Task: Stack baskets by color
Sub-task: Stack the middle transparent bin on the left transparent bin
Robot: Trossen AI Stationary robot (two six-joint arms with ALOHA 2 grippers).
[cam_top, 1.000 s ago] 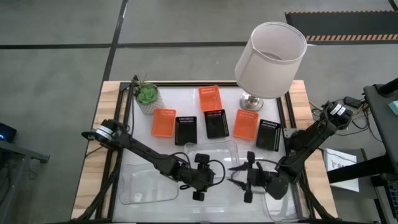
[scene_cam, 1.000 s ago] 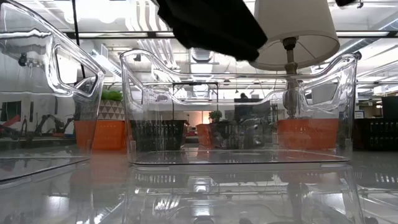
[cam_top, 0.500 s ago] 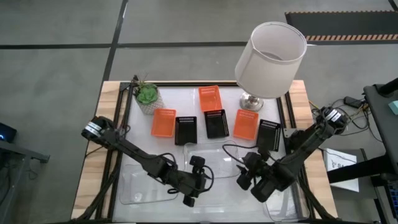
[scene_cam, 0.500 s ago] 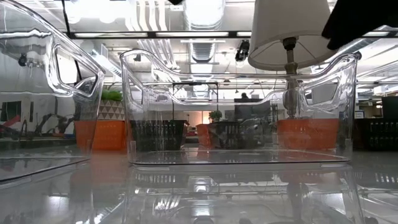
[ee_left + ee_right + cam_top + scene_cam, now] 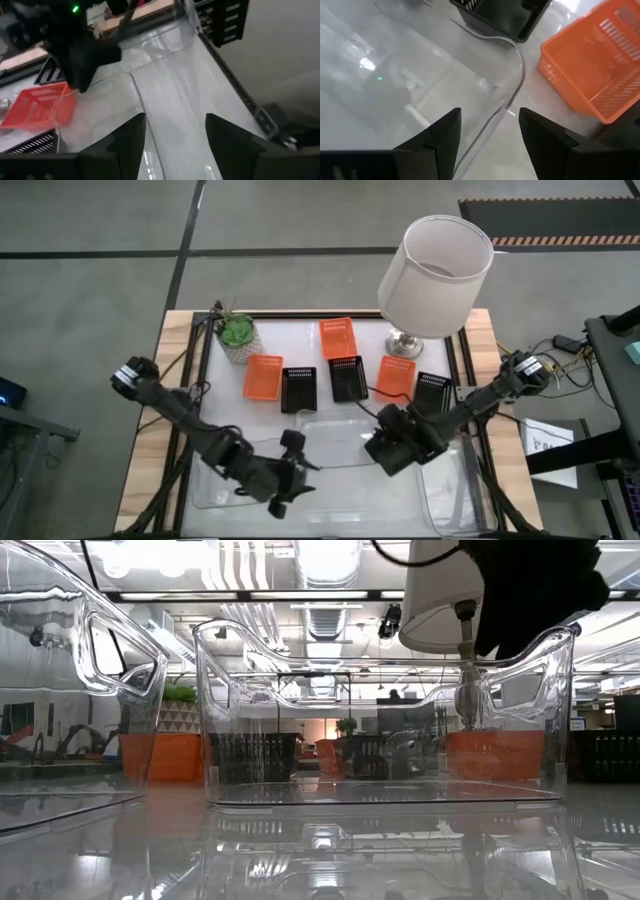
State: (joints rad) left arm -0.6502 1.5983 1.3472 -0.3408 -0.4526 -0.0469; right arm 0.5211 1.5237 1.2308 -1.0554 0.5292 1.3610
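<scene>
Three orange baskets [image 5: 263, 377] [image 5: 338, 337] [image 5: 395, 378] and three black baskets [image 5: 299, 388] [image 5: 348, 377] [image 5: 432, 395] stand on their bottoms across the table's far half. Three clear trays rest nearer: left [image 5: 222, 480], middle [image 5: 335, 435], right [image 5: 455, 495]. My left gripper [image 5: 290, 480] [image 5: 175, 145] hangs open above the left tray's right end. My right gripper [image 5: 385, 442] [image 5: 487, 145] is open above the middle tray's right end, tipped downward, with the tray's rim corner [image 5: 517, 75] below it. Neither holds anything.
A white lampshade on a metal base [image 5: 435, 275] stands at the far right, and a green potted plant [image 5: 237, 335] at the far left. A dark frame runs along the table's edges [image 5: 205, 380]. In the low view the right arm [image 5: 530, 590] shows at top right.
My left gripper has drawn back toward the table's left and near edge and has risen. My right gripper has swung from pointing level toward the left to slanting downward, rolling as it turned, and has gone toward the far edge over the middle tray's right end. The trays and baskets have stayed put.
</scene>
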